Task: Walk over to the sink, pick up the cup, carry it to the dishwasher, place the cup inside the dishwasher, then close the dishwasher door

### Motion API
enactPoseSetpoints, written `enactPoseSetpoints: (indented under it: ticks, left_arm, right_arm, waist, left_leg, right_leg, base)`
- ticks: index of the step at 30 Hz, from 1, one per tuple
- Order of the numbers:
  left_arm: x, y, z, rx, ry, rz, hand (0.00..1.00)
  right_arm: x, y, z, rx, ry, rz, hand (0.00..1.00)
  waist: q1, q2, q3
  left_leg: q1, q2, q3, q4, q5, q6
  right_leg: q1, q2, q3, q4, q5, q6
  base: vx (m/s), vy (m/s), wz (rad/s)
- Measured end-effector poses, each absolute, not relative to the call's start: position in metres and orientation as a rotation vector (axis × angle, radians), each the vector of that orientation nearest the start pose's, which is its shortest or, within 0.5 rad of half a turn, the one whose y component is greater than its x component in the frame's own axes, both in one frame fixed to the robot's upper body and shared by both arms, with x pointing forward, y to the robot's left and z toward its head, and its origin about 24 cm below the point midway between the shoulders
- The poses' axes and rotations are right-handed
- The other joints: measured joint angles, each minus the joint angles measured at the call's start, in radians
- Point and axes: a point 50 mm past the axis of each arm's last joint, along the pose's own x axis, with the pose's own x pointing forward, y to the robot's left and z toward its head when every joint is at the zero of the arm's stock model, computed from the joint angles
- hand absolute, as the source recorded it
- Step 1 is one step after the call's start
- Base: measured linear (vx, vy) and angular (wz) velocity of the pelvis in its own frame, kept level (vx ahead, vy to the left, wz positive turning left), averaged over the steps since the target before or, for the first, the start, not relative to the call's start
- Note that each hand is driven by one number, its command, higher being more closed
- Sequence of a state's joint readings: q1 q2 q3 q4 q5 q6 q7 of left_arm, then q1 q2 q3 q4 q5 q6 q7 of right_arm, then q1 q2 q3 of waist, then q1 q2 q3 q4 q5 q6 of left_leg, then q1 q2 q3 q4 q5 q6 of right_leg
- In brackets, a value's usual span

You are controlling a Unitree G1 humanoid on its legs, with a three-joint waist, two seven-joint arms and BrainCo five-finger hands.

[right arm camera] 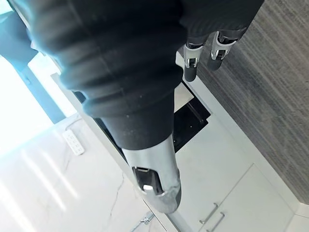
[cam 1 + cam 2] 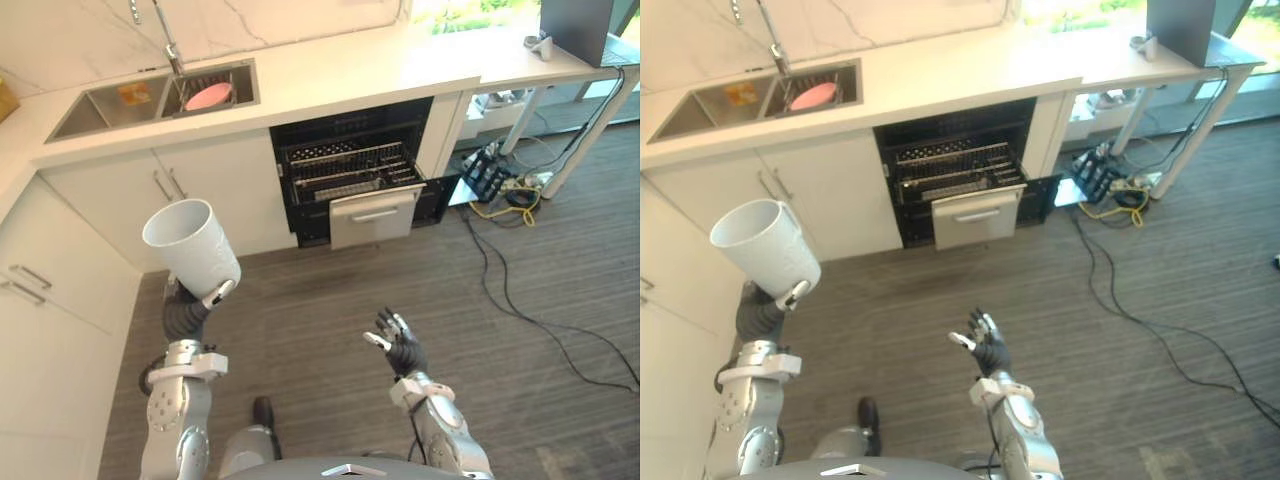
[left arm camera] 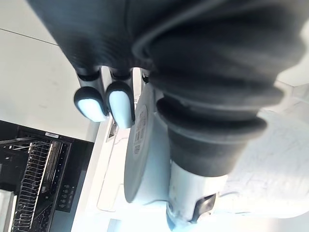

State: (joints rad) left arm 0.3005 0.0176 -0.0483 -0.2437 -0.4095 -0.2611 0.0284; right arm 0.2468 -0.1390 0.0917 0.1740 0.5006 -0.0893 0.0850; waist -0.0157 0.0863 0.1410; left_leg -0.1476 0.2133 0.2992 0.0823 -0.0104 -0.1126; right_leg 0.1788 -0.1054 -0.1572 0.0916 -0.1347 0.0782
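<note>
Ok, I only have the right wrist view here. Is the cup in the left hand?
Observer: Yes, the left hand is curled round the white cup, held up with its mouth tilted.
Operator: Dishwasher open?
Observer: Yes, the dishwasher is open, with its wire rack showing.
Operator: Anything in the sink?
Observer: A pink dish lies in one basin of the sink.
</note>
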Motion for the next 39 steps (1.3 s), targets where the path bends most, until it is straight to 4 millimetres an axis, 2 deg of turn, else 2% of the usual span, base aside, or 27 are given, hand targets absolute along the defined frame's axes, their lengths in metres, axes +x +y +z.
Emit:
enactPoseSetpoints:
  ticks: [2, 3, 4, 5, 9, 11, 12, 14, 15, 16, 17, 18, 19, 20, 22, 23, 24, 25, 26, 27, 29, 31, 32, 33, 35, 37, 39]
  left_arm:
    - [0.194, 0.168, 0.060, -0.385, -0.229, 0.106, 1.00]
    - [0.193, 0.173, 0.062, -0.366, -0.250, 0.111, 1.00]
    - [0.193, 0.175, 0.062, -0.362, -0.254, 0.112, 1.00]
    - [0.196, 0.176, 0.065, -0.344, -0.268, 0.097, 1.00]
    - [0.206, 0.164, 0.074, -0.348, -0.301, 0.026, 1.00]
    - [0.218, 0.144, 0.078, -0.287, -0.318, -0.076, 1.00]
    - [0.220, 0.140, 0.079, -0.252, -0.321, -0.097, 1.00]
    - [0.227, 0.126, 0.080, -0.139, -0.328, -0.160, 1.00]
    - [0.227, 0.124, 0.079, -0.119, -0.325, -0.170, 1.00]
    - [0.228, 0.125, 0.078, -0.081, -0.320, -0.168, 1.00]
    - [0.228, 0.127, 0.077, -0.047, -0.317, -0.151, 1.00]
    - [0.228, 0.128, 0.076, -0.036, -0.307, -0.141, 1.00]
    - [0.228, 0.129, 0.076, -0.034, -0.306, -0.138, 1.00]
    - [0.228, 0.130, 0.076, -0.032, -0.306, -0.133, 1.00]
    - [0.228, 0.132, 0.076, -0.034, -0.304, -0.128, 1.00]
    - [0.227, 0.133, 0.074, -0.034, -0.296, -0.130, 1.00]
    - [0.226, 0.134, 0.075, -0.033, -0.297, -0.138, 1.00]
    - [0.226, 0.134, 0.074, -0.035, -0.293, -0.141, 1.00]
    - [0.226, 0.129, 0.072, -0.070, -0.284, -0.139, 1.00]
    - [0.226, 0.119, 0.074, -0.083, -0.290, -0.174, 1.00]
    - [0.226, 0.109, 0.076, -0.093, -0.298, -0.216, 1.00]
    - [0.226, 0.107, 0.077, -0.091, -0.299, -0.227, 1.00]
    - [0.227, 0.104, 0.078, -0.089, -0.305, -0.243, 1.00]
    - [0.227, 0.102, 0.079, -0.089, -0.308, -0.247, 1.00]
    - [0.226, 0.099, 0.076, -0.100, -0.297, -0.236, 1.00]
    - [0.226, 0.096, 0.067, -0.092, -0.265, -0.240, 1.00]
    - [0.225, 0.097, 0.061, -0.074, -0.245, -0.233, 1.00]
  right_arm:
    - [0.178, -0.179, -0.043, 0.357, 0.324, -0.028, 0.00]
    - [0.176, -0.174, -0.044, 0.376, 0.323, -0.016, 0.00]
    - [0.177, -0.173, -0.044, 0.380, 0.319, -0.010, 0.00]
    - [0.179, -0.170, -0.041, 0.387, 0.301, 0.011, 0.00]
    - [0.182, -0.172, -0.036, 0.369, 0.272, 0.004, 0.00]
    - [0.185, -0.178, -0.022, 0.379, 0.200, -0.015, 0.00]
    - [0.186, -0.179, -0.017, 0.389, 0.175, -0.016, 0.00]
    - [0.191, -0.179, -0.001, 0.413, 0.091, -0.008, 0.00]
    - [0.192, -0.179, 0.002, 0.415, 0.079, -0.004, 0.00]
    - [0.193, -0.177, 0.005, 0.438, 0.057, 0.001, 0.00]
    - [0.193, -0.175, 0.007, 0.470, 0.040, -0.001, 0.00]
    - [0.192, -0.174, 0.006, 0.496, 0.036, 0.010, 0.00]
    - [0.191, -0.174, 0.007, 0.504, 0.033, 0.015, 0.00]
    - [0.188, -0.173, 0.010, 0.509, 0.022, 0.024, 0.00]
    - [0.185, -0.173, 0.018, 0.509, -0.015, 0.036, 0.00]
    - [0.185, -0.173, 0.023, 0.527, -0.047, 0.044, 0.00]
    - [0.184, -0.170, 0.028, 0.546, -0.073, 0.066, 0.00]
    - [0.185, -0.169, 0.031, 0.553, -0.094, 0.085, 0.00]
    - [0.190, -0.171, 0.037, 0.542, -0.115, 0.120, 0.00]
    - [0.191, -0.170, 0.042, 0.535, -0.133, 0.137, 0.00]
    - [0.193, -0.169, 0.044, 0.536, -0.143, 0.145, 0.00]
    - [0.195, -0.161, 0.044, 0.560, -0.139, 0.170, 0.00]
    - [0.195, -0.158, 0.044, 0.564, -0.138, 0.181, 0.00]
    - [0.195, -0.159, 0.045, 0.563, -0.141, 0.181, 0.00]
    - [0.193, -0.165, 0.056, 0.547, -0.189, 0.172, 0.00]
    - [0.192, -0.175, 0.063, 0.549, -0.235, 0.135, 0.00]
    - [0.194, -0.183, 0.066, 0.569, -0.263, 0.104, 0.00]
  waist:
    - [-0.010, 0.013, -0.010]
    - [-0.002, -0.041, -0.015]
    - [-0.002, -0.044, -0.015]
    - [-0.010, -0.087, -0.023]
    - [-0.010, -0.117, -0.038]
    - [-0.023, -0.110, -0.044]
    - [-0.025, -0.111, -0.043]
    - [-0.042, -0.121, -0.037]
    - [-0.047, -0.122, -0.036]
    - [-0.058, -0.114, -0.026]
    - [-0.060, -0.126, -0.017]
    - [-0.063, -0.115, -0.007]
    - [-0.065, -0.116, -0.007]
    - [-0.067, -0.111, -0.005]
    - [-0.067, -0.108, 0.003]
    - [-0.067, -0.120, 0.000]
    - [-0.065, -0.151, -0.005]
    - [-0.062, -0.161, -0.002]
    - [-0.049, -0.107, 0.008]
    - [-0.059, -0.075, 0.008]
    - [-0.058, -0.043, 0.004]
    - [-0.057, -0.044, 0.000]
    - [-0.051, -0.047, -0.002]
    - [-0.045, -0.046, -0.001]
    - [-0.046, -0.028, 0.003]
    - [-0.048, -0.023, 0.001]
    - [-0.042, -0.026, 0.000]
  left_leg:
    - [0.013, 0.012, 0.047, 0.034, 0.113, 0.034]
    - [0.029, -0.036, 0.091, 0.089, 0.090, 0.075]
    - [0.029, -0.045, 0.095, 0.094, 0.082, 0.083]
    - [0.027, -0.070, 0.102, 0.120, 0.047, 0.099]
    - [0.027, -0.125, 0.091, 0.207, -0.055, 0.121]
    - [0.046, -0.176, 0.059, 0.187, -0.071, 0.139]
    - [0.059, -0.191, 0.054, 0.177, -0.073, 0.145]
    - [0.132, -0.246, 0.027, 0.139, -0.094, 0.171]
    - [0.154, -0.255, 0.019, 0.129, -0.102, 0.178]
    - [0.189, -0.260, 0.009, 0.122, -0.121, 0.190]
    - [0.228, -0.256, 0.005, 0.120, -0.134, 0.201]
    - [0.256, -0.250, 0.004, 0.110, -0.151, 0.201]
    - [0.264, -0.246, 0.003, 0.108, -0.159, 0.200]
    - [0.280, -0.233, -0.003, 0.107, -0.178, 0.195]
    - [0.311, -0.216, -0.002, 0.101, -0.202, 0.170]
    - [0.335, -0.223, -0.002, 0.108, -0.220, 0.139]
    - [0.355, -0.247, -0.003, 0.121, -0.248, 0.123]
    - [0.370, -0.256, -0.008, 0.135, -0.269, 0.114]
    - [0.375, -0.228, -0.012, 0.155, -0.296, 0.107]
    - [0.368, -0.210, -0.034, 0.164, -0.318, 0.112]
    - [0.371, -0.179, -0.050, 0.187, -0.350, 0.114]
    - [0.351, -0.142, -0.047, 0.313, -0.348, 0.130]
    - [0.276, -0.101, -0.039, 0.488, -0.308, 0.137]
    - [0.234, -0.081, -0.036, 0.571, -0.273, 0.119]
    - [0.094, 0.015, -0.032, 0.886, -0.116, 0.053]
    - [0.038, 0.057, 0.000, 0.912, -0.177, 0.062]
    - [0.031, 0.035, 0.000, 0.740, -0.230, 0.072]
  right_leg:
    - [0.040, -0.028, -0.015, 0.001, -0.034, 0.050]
    - [0.060, -0.101, -0.051, 0.011, -0.050, 0.067]
    - [0.061, -0.111, -0.058, 0.014, -0.050, 0.067]
    - [0.062, -0.141, -0.081, 0.026, -0.047, 0.072]
    - [0.079, -0.201, -0.114, 0.087, -0.008, 0.108]
    - [-0.011, -0.266, -0.108, 0.333, 0.006, 0.107]
    - [-0.044, -0.285, -0.089, 0.410, 0.026, 0.109]
    - [-0.159, -0.345, 0.003, 0.688, 0.216, 0.076]
    - [-0.186, -0.351, 0.030, 0.742, 0.288, 0.064]
    - [-0.259, -0.347, 0.068, 0.890, 0.254, 0.047]
    - [-0.334, -0.330, 0.057, 1.008, 0.134, 0.008]
    - [-0.392, -0.289, 0.029, 1.012, 0.036, -0.025]
    - [-0.418, -0.262, 0.015, 0.976, 0.002, -0.026]
    - [-0.452, -0.199, -0.022, 0.834, -0.038, -0.026]
    - [-0.461, -0.107, -0.086, 0.526, -0.021, -0.018]
    - [-0.458, -0.073, -0.133, 0.365, 0.064, -0.026]
    - [-0.458, -0.066, -0.168, 0.293, 0.222, -0.049]
    - [-0.453, -0.070, -0.194, 0.305, 0.198, -0.192]
    - [-0.452, -0.053, -0.198, 0.327, 0.169, -0.194]
    - [-0.450, -0.032, -0.199, 0.327, 0.134, -0.183]
    - [-0.442, 0.000, -0.210, 0.338, 0.076, -0.161]
    - [-0.405, 0.028, -0.223, 0.320, 0.035, -0.162]
    - [-0.368, 0.038, -0.235, 0.280, 0.035, -0.164]
    - [-0.349, 0.044, -0.235, 0.263, 0.035, -0.163]
    - [-0.271, 0.071, -0.227, 0.202, 0.032, -0.167]
    - [-0.231, 0.068, -0.212, 0.189, 0.015, -0.162]
    - [-0.211, 0.044, -0.176, 0.181, 0.005, -0.151]
  base:
    - [0.42, 0.404, -0.11]
    - [0.26, 0.263, -0.28]
    - [0.29, 0.256, -0.27]
    - [0.26, 0.201, 0.00]
    - [0.24, 0.195, 0.18]
    - [0.20, 0.212, 0.58]
    - [0.22, 0.231, 0.50]
    - [0.23, 0.179, 0.43]
    - [0.25, 0.131, 0.30]
    - [0.26, 0.094, 0.14]
    - [0.31, 0.075, 0.11]
    - [0.23, 0.036, 0.07]
    - [0.23, -0.005, 0.12]
    - [0.19, -0.033, 0.10]
    - [0.30, -0.080, 0.04]
    - [0.44, -0.106, -0.06]
    - [0.41, -0.091, -0.13]
    - [0.43, -0.070, -0.39]
    - [0.37, -0.038, -0.26]
    - [0.33, -0.032, -0.19]
    - [0.26, -0.054, 0.05]
    - [0.24, -0.091, -0.02]
    - [0.18, -0.076, -0.05]
    - [0.23, -0.083, -0.08]
    - [0.34, -0.034, -0.02]
    - [0.31, 0.016, -0.16]
    - [0.25, 0.037, -0.50]
